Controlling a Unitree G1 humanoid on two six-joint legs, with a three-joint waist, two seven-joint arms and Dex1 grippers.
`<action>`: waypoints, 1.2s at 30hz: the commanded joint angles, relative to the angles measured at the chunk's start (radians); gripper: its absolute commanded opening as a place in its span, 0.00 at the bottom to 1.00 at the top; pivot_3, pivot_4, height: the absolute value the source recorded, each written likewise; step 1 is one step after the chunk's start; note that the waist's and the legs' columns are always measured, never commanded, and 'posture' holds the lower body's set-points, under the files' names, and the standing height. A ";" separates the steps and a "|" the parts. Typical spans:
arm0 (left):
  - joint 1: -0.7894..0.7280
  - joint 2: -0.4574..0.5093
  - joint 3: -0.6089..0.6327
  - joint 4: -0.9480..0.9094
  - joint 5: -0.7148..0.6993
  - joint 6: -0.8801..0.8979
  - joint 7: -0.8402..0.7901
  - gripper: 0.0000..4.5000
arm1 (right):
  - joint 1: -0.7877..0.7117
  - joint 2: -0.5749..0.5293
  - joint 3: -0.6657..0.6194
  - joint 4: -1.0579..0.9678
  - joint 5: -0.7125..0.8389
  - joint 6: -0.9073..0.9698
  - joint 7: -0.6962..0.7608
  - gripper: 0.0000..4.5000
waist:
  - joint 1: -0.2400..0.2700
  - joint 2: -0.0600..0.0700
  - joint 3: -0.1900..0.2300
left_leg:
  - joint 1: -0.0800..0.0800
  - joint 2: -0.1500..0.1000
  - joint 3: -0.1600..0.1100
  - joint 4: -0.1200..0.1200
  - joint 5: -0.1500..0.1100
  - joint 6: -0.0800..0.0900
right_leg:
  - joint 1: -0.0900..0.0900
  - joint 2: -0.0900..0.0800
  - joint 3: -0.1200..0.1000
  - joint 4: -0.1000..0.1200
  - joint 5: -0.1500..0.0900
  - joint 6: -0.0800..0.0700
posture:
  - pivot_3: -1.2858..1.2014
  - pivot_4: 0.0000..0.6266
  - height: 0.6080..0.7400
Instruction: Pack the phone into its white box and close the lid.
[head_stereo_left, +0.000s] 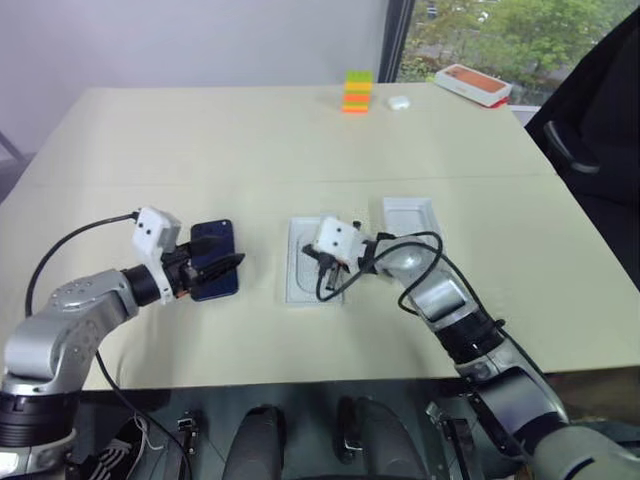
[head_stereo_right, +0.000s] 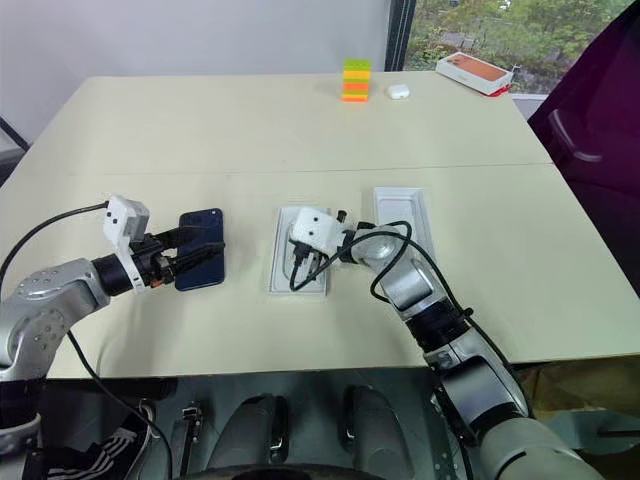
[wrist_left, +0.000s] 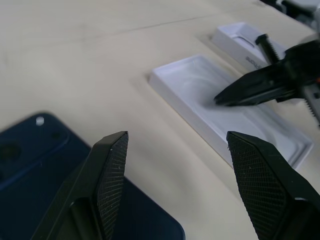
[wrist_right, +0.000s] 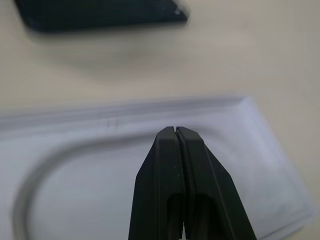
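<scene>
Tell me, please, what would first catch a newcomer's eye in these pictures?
Probably the two arms meeting over the cream table: the left gripper, open, hovers at the dark blue phone lying flat, while the right gripper, shut, hangs over a white tray with an oval recess beside it. Next, the bright stack of green, yellow and orange blocks at the far edge, near an orange-topped box.

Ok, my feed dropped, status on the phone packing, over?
Left gripper open over the phone. Phone flat on the table, not boxed. Right gripper shut, over the white insert. Another white tray beside it.
</scene>
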 joint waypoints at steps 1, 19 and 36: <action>-0.036 0.006 0.083 0.055 -0.058 0.068 0.020 0.74 | -0.035 0.017 -0.061 -0.083 0.064 0.026 0.007 0.02 | -0.007 0.000 0.000 | 0.000 0.000 0.000 0.000 0.000 0.000 | 0.000 0.000 0.000 0.000 0.000 0.000 | 0.52 0.24 1.00; -0.230 0.050 0.217 0.511 -0.105 0.395 0.123 0.74 | -0.197 0.243 0.036 0.131 0.007 0.154 -0.097 0.02 | -0.017 0.000 0.000 | 0.000 0.000 0.000 0.000 0.000 0.000 | 0.000 -0.001 0.000 0.002 0.000 0.000 | 0.52 0.24 1.00; -0.339 0.000 0.089 0.647 -0.055 0.598 0.061 0.74 | -0.239 0.312 0.213 0.311 -0.159 0.167 -0.151 0.02 | -0.012 -0.002 -0.001 | 0.001 -0.002 0.000 0.001 0.000 -0.001 | 0.001 -0.004 0.000 0.003 0.000 0.000 | 0.52 0.24 1.00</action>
